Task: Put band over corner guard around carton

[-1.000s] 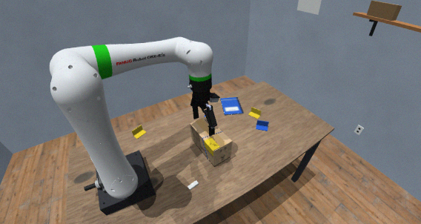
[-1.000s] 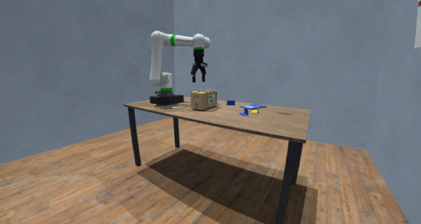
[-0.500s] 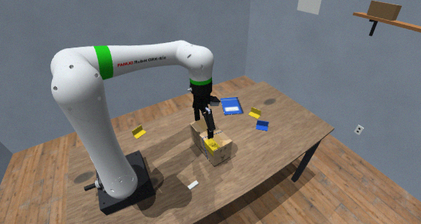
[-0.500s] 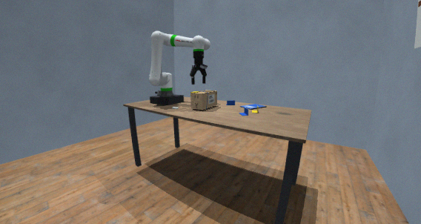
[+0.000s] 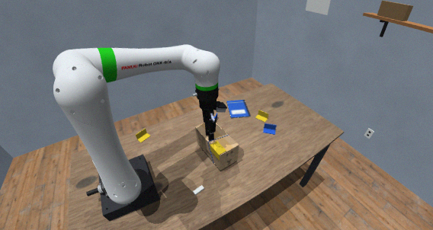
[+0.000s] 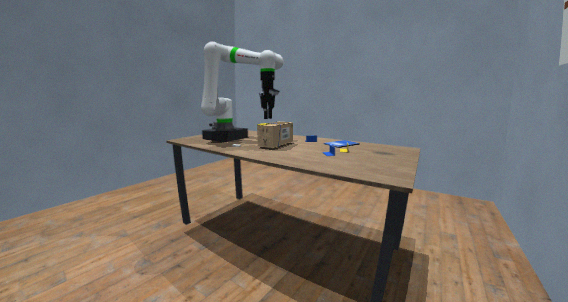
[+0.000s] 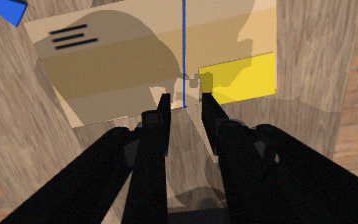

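Observation:
A brown carton [image 5: 220, 142] stands on the table; it also shows in the exterior view [image 6: 275, 134] and fills the top of the wrist view [image 7: 146, 60]. A thin blue band [image 7: 184, 50] runs across its top, just beside a yellow corner guard [image 7: 238, 77] [image 5: 218, 149] on the carton's edge. The band does not lie over the guard. My gripper [image 7: 186, 106] [image 6: 267, 116] hangs a little above the carton's near edge. Its fingers are narrowed to a small gap on either side of the band's line and grip nothing.
A blue booklet [image 5: 238, 108], a spare yellow guard [image 5: 261, 116] and a blue guard [image 5: 270, 129] lie behind the carton on the right. Another yellow guard [image 5: 142, 135] lies to the left. A small white piece [image 5: 198, 190] lies near the table's front edge.

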Available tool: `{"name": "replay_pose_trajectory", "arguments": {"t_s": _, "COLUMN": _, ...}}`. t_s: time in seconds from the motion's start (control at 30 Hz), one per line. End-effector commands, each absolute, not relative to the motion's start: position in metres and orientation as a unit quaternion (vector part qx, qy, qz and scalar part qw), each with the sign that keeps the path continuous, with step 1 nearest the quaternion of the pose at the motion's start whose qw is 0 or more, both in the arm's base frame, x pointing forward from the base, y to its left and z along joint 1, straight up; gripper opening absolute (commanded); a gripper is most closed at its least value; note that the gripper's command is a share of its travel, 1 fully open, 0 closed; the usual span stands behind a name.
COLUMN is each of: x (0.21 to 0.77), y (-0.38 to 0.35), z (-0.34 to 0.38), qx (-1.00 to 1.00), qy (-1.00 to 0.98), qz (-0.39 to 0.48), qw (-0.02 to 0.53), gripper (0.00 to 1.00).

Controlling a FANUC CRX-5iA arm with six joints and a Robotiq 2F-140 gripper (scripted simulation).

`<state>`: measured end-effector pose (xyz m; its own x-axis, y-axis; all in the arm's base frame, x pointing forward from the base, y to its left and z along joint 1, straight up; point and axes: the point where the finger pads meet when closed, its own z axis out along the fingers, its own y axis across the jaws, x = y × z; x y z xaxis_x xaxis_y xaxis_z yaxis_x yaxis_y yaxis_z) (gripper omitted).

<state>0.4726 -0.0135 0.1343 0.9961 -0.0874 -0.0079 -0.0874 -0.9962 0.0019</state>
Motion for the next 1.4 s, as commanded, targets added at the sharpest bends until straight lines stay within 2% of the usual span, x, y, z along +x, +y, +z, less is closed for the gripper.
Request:
{"name": "replay_pose_trajectory", "arguments": {"t_s": 0.0, "x": 0.473, "y": -0.014, "z": 0.135, "qx": 0.999, "qy": -0.044, "qz": -0.003, "qw": 0.001, "gripper": 0.18}}
{"name": "replay_pose_trajectory", "arguments": {"t_s": 1.37, "x": 0.473, "y": -0.013, "z": 0.122, "qx": 0.999, "qy": -0.044, "qz": -0.003, "qw": 0.001, "gripper": 0.18}}
